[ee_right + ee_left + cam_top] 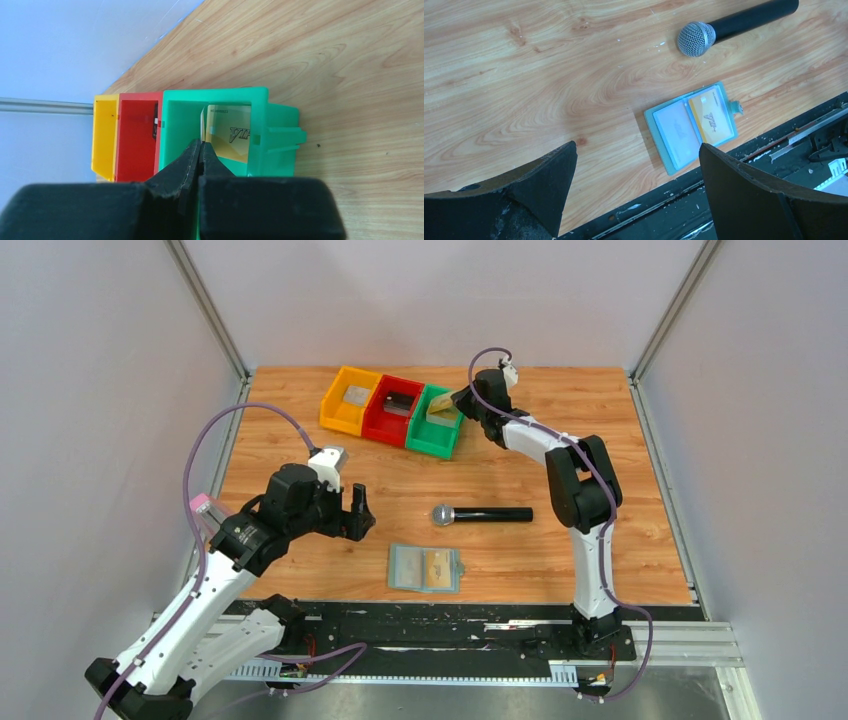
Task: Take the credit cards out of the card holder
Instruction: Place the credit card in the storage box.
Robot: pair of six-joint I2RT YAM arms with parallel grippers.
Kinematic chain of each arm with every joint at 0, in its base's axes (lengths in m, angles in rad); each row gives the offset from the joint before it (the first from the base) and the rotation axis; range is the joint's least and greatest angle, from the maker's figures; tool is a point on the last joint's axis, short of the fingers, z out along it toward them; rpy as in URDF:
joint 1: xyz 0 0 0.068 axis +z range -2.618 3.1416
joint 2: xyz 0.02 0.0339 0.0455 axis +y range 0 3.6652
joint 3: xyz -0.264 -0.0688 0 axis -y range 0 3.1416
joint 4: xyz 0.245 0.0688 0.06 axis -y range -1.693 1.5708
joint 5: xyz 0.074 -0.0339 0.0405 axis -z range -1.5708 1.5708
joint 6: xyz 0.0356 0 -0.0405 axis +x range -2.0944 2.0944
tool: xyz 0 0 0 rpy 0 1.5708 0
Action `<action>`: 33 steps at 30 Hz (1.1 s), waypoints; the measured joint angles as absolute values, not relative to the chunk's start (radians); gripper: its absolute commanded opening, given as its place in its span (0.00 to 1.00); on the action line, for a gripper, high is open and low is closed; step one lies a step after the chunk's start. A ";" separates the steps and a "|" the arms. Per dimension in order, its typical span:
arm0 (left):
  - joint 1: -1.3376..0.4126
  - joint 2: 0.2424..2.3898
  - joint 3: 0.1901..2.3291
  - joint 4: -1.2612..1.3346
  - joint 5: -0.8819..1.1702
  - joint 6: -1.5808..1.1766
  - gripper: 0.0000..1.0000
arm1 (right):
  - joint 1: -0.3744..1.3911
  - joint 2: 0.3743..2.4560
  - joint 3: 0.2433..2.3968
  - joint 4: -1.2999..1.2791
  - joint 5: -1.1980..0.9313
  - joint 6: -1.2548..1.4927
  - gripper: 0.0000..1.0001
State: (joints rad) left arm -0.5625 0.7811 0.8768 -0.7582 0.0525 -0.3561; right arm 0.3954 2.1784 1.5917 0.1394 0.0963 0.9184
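Note:
The pale blue-grey card holder [425,568] lies open near the table's front edge. It also shows in the left wrist view [691,127], with a gold-yellow credit card [710,119] in one panel and a pale card [676,131] in the other. My left gripper [360,515] is open and empty, above the table to the left of the holder; in the left wrist view [638,147] nothing sits between its jaws. My right gripper [455,403] is over the green bin [215,100], shut [201,144] on a thin card seen edge-on [202,122]. A gold card [229,132] leans inside that bin.
A black microphone [480,514] lies between the holder and the bins. The yellow bin [350,400], red bin [392,410] and green bin [434,425] stand in a row at the back; the yellow and red ones each hold a card. A black rail [744,165] runs along the front edge.

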 measured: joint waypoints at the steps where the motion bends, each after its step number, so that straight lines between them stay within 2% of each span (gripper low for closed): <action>1: -0.562 0.780 0.877 -0.758 0.051 -0.356 1.00 | 0.395 2.178 1.591 0.141 0.096 0.921 0.00; 11: -0.562 0.773 0.876 -0.759 0.046 -0.356 1.00 | 0.395 2.188 1.596 0.155 0.097 0.934 0.02; 22: -0.562 0.768 0.875 -0.759 0.043 -0.356 1.00 | 0.395 2.211 1.621 0.141 0.103 0.941 0.12; 33: -0.562 0.765 0.875 -0.759 0.035 -0.356 1.00 | 0.391 2.224 1.671 0.101 0.115 0.929 0.18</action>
State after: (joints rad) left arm -0.5625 0.7654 0.8753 -0.7586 0.0353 -0.3565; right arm 0.3908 2.2242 1.6714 0.1013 0.1146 0.9295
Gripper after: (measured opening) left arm 0.999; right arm 0.165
